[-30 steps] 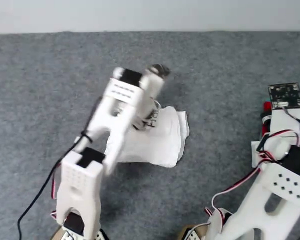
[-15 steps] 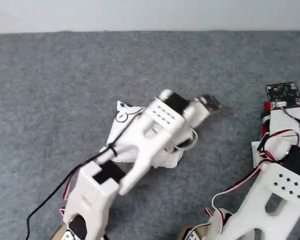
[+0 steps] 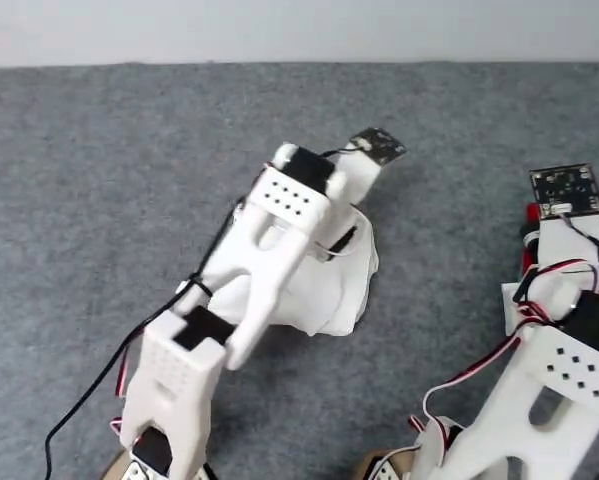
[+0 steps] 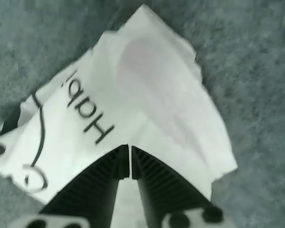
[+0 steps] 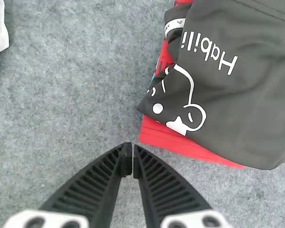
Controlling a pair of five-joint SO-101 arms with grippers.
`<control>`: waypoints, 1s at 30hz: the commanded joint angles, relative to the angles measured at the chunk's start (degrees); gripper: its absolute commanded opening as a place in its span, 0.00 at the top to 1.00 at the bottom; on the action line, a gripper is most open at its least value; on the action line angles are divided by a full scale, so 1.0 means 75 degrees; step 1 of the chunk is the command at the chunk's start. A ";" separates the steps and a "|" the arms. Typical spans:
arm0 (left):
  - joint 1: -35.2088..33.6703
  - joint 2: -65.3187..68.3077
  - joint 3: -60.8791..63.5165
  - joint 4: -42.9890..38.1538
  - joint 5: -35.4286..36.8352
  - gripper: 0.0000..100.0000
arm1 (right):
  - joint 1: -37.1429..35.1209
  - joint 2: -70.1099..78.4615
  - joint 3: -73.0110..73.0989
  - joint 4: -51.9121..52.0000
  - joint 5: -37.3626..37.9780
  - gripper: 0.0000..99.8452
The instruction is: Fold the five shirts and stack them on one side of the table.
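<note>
Since half a second ago the left arm has swung back from the middle right toward the centre of the high view, its wrist now further up the frame. The white shirt, then partly hidden beneath the arm, now shows on the right again. The right arm at the lower right has stayed put.

The white shirt is soft, rumpled cloth with black print and an uneven, crumpled outline, lying mid-frame on the bench — a coarse, nubbly grey felt. The left claw hangs over it with its ribbed black fingers closed tip to tip; whether they pinch any cloth I cannot tell. The right claw is likewise closed, holding nothing, over bare bench just beside a smooth black shirt lying on a folded red shirt.
</note>
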 commanded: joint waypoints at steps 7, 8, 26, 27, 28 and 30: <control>0.0129 0.2098 -0.2760 -0.0856 0.0082 0.99 | 0.0100 -0.0217 -0.0070 -0.0088 0.0070 0.99; 0.0129 0.2344 -0.3159 -0.0844 0.0082 0.99 | 0.0100 -0.0217 -0.0070 -0.0088 0.0070 0.99; -0.0152 0.2379 -0.6101 0.0680 0.0047 0.98 | 0.0100 -0.0217 -0.0070 -0.0088 0.0082 0.99; -0.0164 0.2204 -0.5644 0.0680 0.0047 0.98 | 0.0100 -0.0217 -0.0070 -0.0100 0.0082 0.99; -0.0164 0.2004 -0.5140 0.0668 0.0000 0.98 | 0.0100 -0.0217 -0.0070 -0.0100 0.0082 0.99; -0.0152 0.1571 -0.4050 0.0668 -0.0316 0.98 | 0.0100 -0.0217 -0.0070 -0.0123 0.0082 0.99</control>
